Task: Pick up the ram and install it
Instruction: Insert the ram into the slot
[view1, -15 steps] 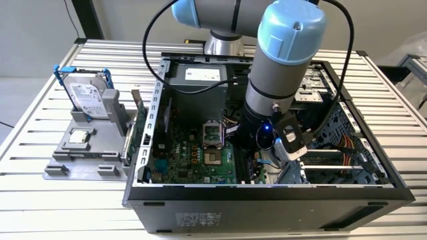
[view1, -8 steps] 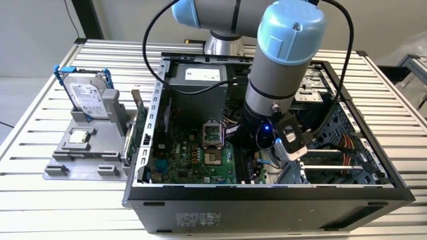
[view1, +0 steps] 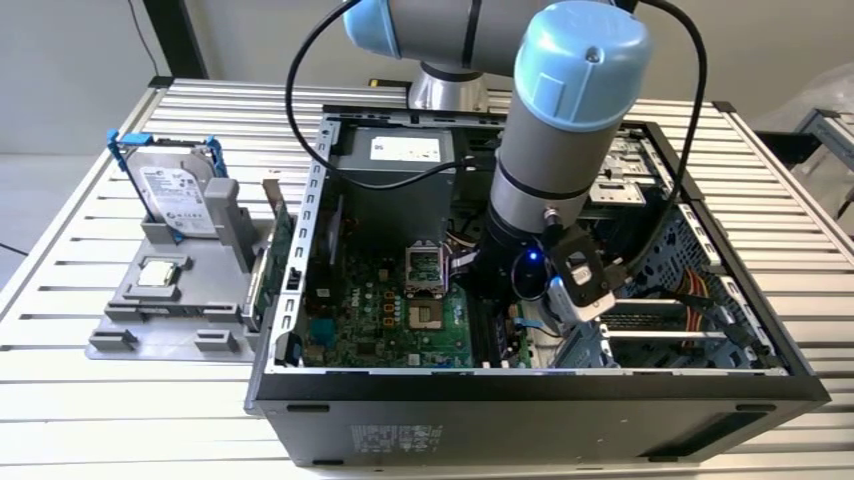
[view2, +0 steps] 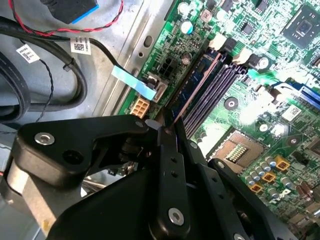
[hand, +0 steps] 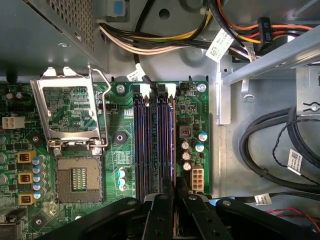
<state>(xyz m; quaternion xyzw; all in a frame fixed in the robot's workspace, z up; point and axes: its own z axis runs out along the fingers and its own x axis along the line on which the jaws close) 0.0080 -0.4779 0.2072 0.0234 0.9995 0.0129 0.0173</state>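
Over on the exterior view's left you've got the grey holder (view1: 174, 310) on the table (view1: 80, 200), a hard drive (view1: 180, 195) standing upright in it and a small square chip (view1: 160, 272) lying flat below. Move right and the open computer case (view1: 534, 385) has your arm reaching down inside, the tool (view1: 514, 300) low over the green motherboard (view1: 374, 310). In both wrist views the tool (hand: 172, 192) is pinched on the ram (hand: 171, 145), fingers (view2: 170, 145) pressed close on its edge. The ram (view2: 197, 90) stands in line with the dark memory slots (hand: 147, 145), beside the open processor socket (hand: 77, 180).
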